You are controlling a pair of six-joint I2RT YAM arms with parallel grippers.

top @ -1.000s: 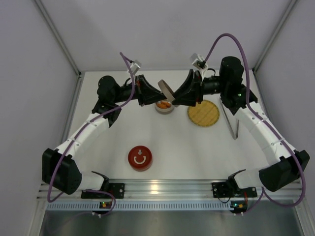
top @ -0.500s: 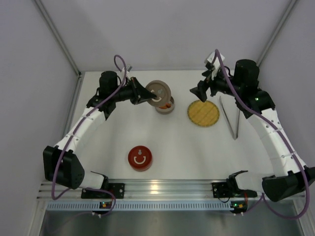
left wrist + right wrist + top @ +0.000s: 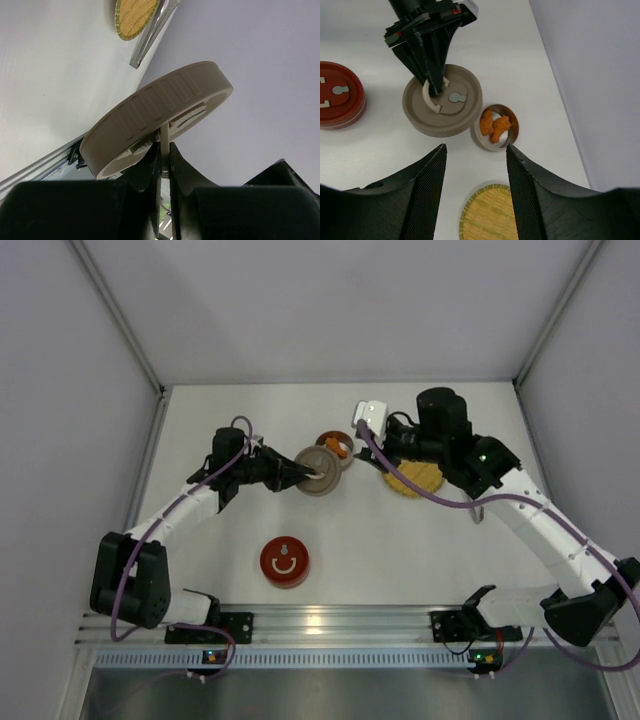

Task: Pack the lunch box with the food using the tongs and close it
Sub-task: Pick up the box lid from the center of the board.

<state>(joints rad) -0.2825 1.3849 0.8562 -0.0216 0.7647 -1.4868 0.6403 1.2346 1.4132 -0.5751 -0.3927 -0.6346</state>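
Note:
The lunch box (image 3: 335, 447) is a small round open tub (image 3: 496, 127) holding two orange food pieces (image 3: 494, 125). Its taupe lid (image 3: 320, 473) hangs tilted just near-left of the tub, and my left gripper (image 3: 303, 472) is shut on the lid's thin handle loop (image 3: 164, 150). My right gripper (image 3: 476, 148) hovers open and empty above the tub and the plate, its body (image 3: 385, 453) over the plate's left edge. The silver tongs (image 3: 152, 35) lie right of the plate; in the top view my right arm hides most of them.
A round yellow woven plate (image 3: 415, 480) lies right of the tub, partly under my right arm. A red round lid (image 3: 285, 561) sits on the white table nearer the front. Grey walls close in the table at the back and on both sides.
The left gripper has carried the lid off the tub toward the near left, leaving the food uncovered. The right arm swung back left over the plate, its jaws narrower than half a second ago.

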